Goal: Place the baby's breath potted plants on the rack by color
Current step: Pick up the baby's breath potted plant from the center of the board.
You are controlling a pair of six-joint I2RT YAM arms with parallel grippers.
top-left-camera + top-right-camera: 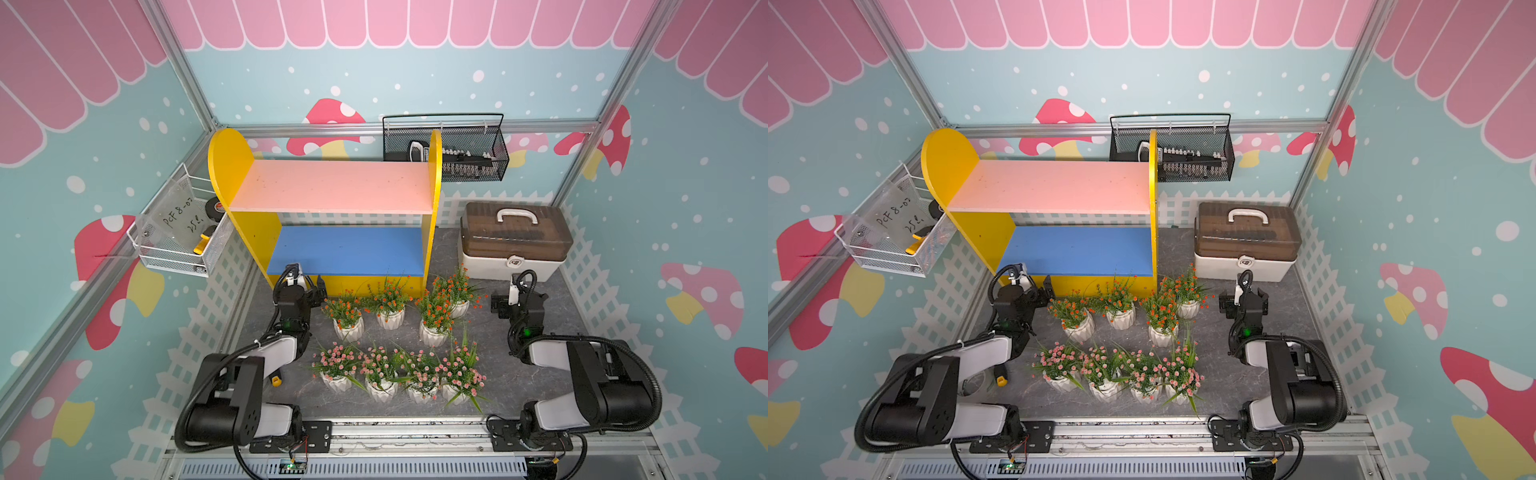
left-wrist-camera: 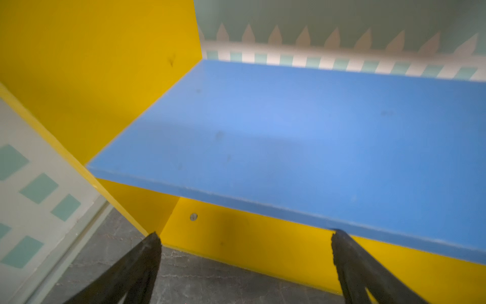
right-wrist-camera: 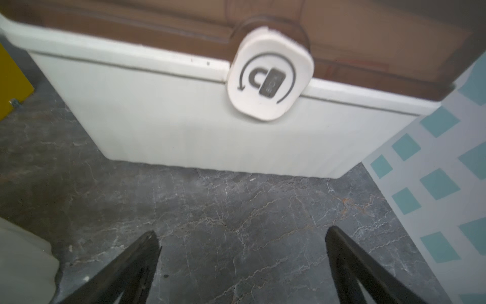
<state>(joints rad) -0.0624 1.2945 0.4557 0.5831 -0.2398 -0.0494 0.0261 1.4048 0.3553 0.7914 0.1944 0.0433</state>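
The rack (image 1: 245, 232) stands at the back left, with yellow side panels, a bare pink upper board (image 1: 332, 191) and a bare blue lower board (image 1: 349, 249). On the grey floor in front of it stand the baby's breath potted plants in white pots: a far row with orange-red blossoms (image 1: 390, 301) and a near row with pale pink blossoms (image 1: 380, 370), several in each. My left gripper (image 2: 244, 237) is open and holds nothing, close to the rack's lower front left corner (image 2: 236, 237). My right gripper (image 3: 242, 237) is open over bare floor, to the right of the plants.
A white storage box with a brown lid (image 1: 513, 241) sits right of the rack; its latch (image 3: 268, 76) faces my right gripper. A black mesh basket (image 1: 446, 149) hangs on the back wall, a white wire basket (image 1: 178, 232) on the left wall. A yellow-tipped tool (image 1: 275, 380) lies beside my left arm.
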